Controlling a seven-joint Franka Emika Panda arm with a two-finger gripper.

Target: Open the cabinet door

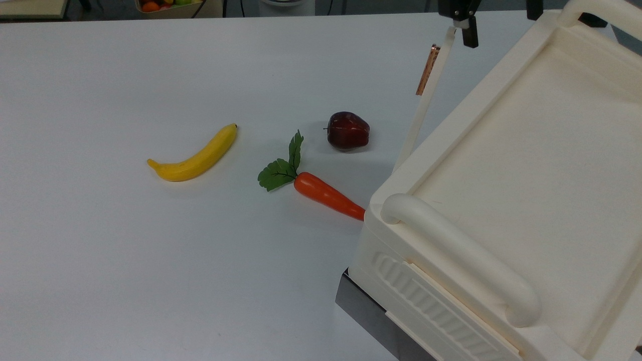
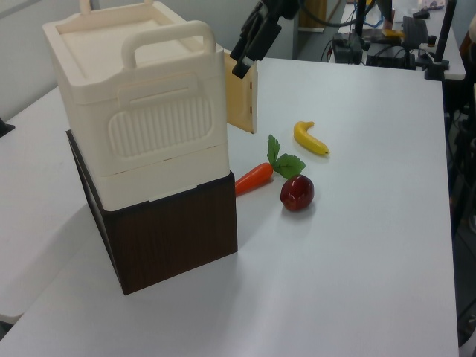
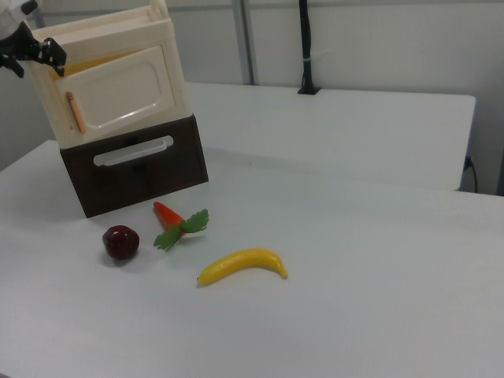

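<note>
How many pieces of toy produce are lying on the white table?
3: a banana at the top view's left, a carrot beside the cabinet's base, and a dark red apple just behind the carrot. None appear hidden.

We see the tool (image 1: pixel 464 27) at the upper edge of the top view, black, its fingers (image 1: pixel 470 37) pointing downward, one dark finger hanging lower than the rest of the visible body; in the left view the tool (image 2: pixel 245 59) comes in from the upper middle, slanting down toward the left view's left, with the dark wrist rising behind it out of the frame. In the right view the tool (image 3: pixel 31 51) sits at the far upper left, black with a pale wrist segment above it; how far its fingers are spread we cannot make out.
</note>
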